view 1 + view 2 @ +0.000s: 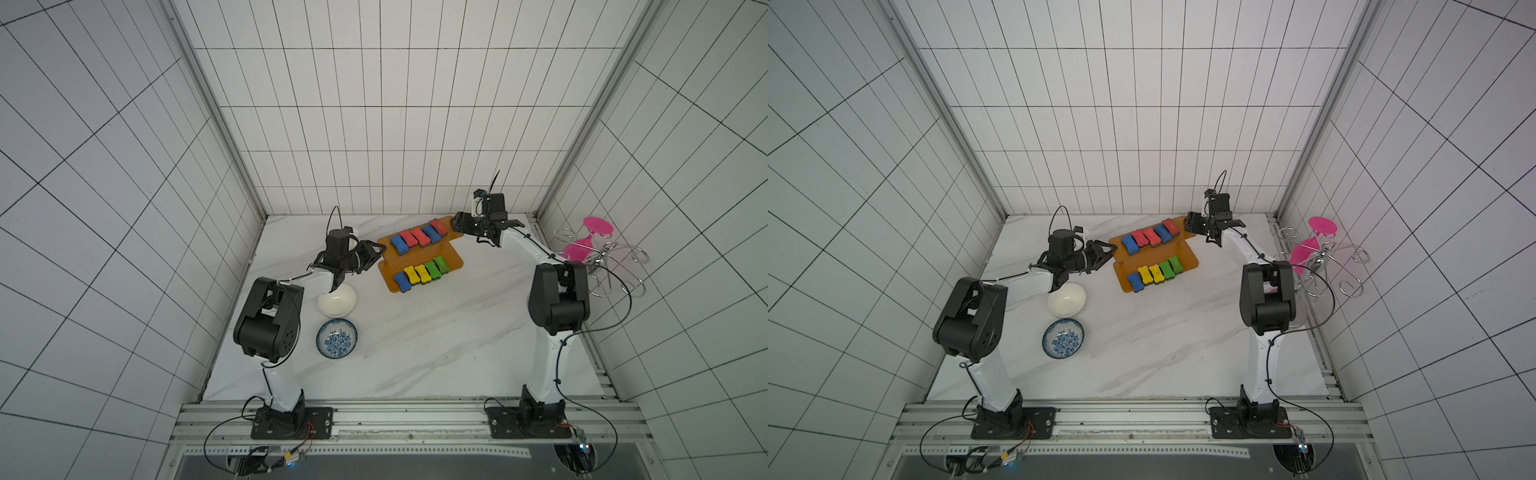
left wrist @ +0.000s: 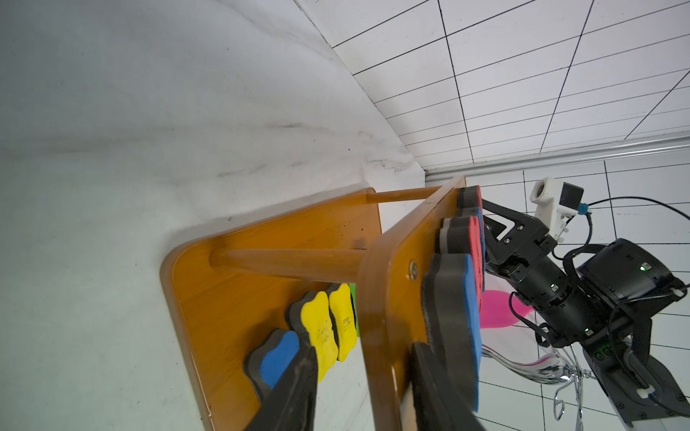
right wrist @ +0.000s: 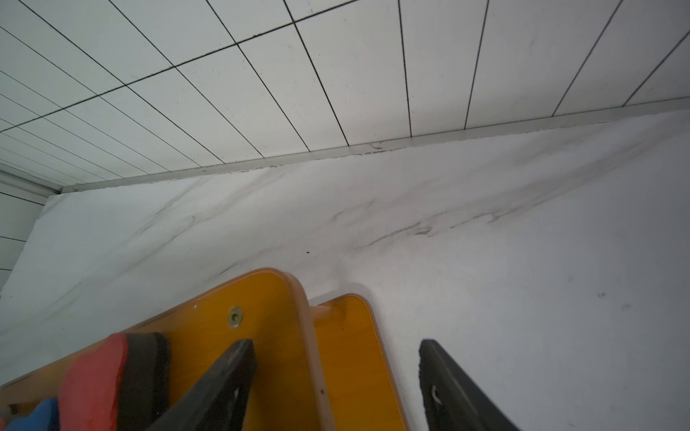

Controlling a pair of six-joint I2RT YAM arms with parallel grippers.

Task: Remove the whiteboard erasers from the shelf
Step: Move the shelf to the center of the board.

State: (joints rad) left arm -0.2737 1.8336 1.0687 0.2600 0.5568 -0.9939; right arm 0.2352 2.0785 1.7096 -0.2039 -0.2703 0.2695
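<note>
Left wrist view: left fingers point(image 2: 295, 388) parted beside the opaque orange wooden two-tier shelf point(image 2: 231, 298); right fingers point(image 3: 220, 384) spread wide, empty.

robot lab cell: grid-lined walls point(image 1: 374, 124), marble-look tabletop point(image 1: 415, 353), aluminium mounting rail point(image 1: 407, 419).

Soft, cool, even light; faint shadows on the marble tabletop point(image 1: 419, 340); tiled walls point(image 1: 104, 166) bow at the edges (wrist views worst).

white grid-lined tile walls point(image 1: 374, 124) stand beyond the left gripper point(image 1: 378, 255) and right gripper point(image 1: 455, 223). a marbled white tabletop point(image 1: 415, 340) lies below both.
</note>
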